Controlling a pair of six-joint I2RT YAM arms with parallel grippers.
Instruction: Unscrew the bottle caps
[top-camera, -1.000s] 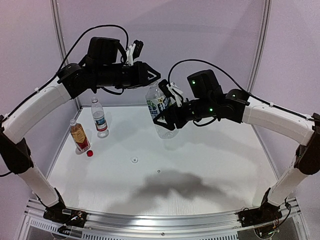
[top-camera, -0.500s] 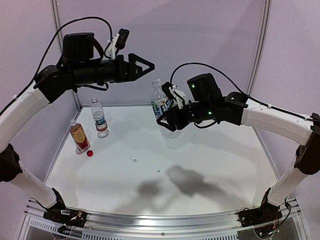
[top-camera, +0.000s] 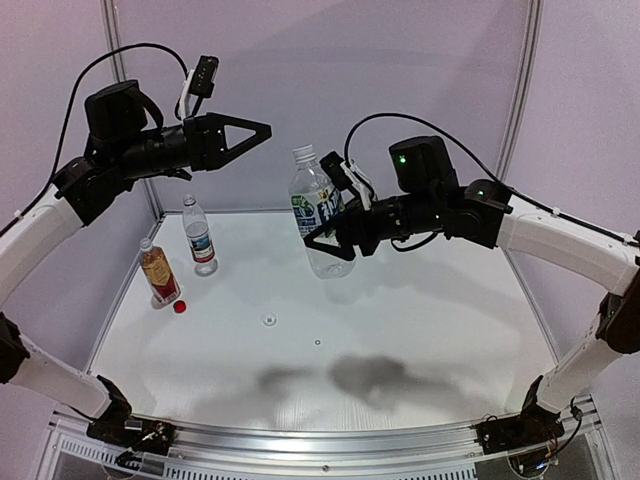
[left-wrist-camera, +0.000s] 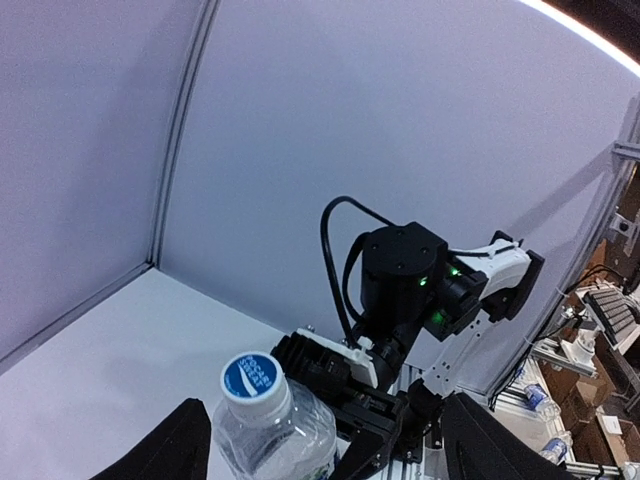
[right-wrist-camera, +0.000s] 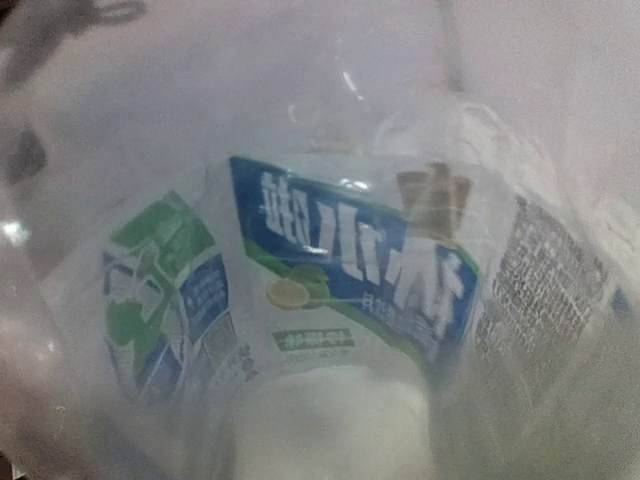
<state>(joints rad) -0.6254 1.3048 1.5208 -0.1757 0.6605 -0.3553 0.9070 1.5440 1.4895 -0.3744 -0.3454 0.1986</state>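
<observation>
My right gripper (top-camera: 332, 232) is shut on a clear bottle (top-camera: 318, 215) with a green-blue label and holds it tilted in the air over the back of the table. Its whitish cap (top-camera: 303, 154), blue on top, sits on the neck. My left gripper (top-camera: 262, 129) hangs open to the left of that cap, apart from it. In the left wrist view the cap (left-wrist-camera: 253, 376) shows between the spread black fingers (left-wrist-camera: 185, 445), further out than the tips. The label of the bottle (right-wrist-camera: 340, 290) fills the right wrist view and hides the fingers there.
A clear bottle with a blue-white-red label (top-camera: 198, 235) and an amber bottle (top-camera: 159, 272) stand at the table's left side. A red cap (top-camera: 180, 307) and a whitish cap (top-camera: 268, 320) lie loose on the white table (top-camera: 420, 330). Walls close the back and sides.
My left gripper was at the held bottle's cap, then opened and drew back to the left. The right arm shifted the bottle slightly. The cap is still on the neck.
</observation>
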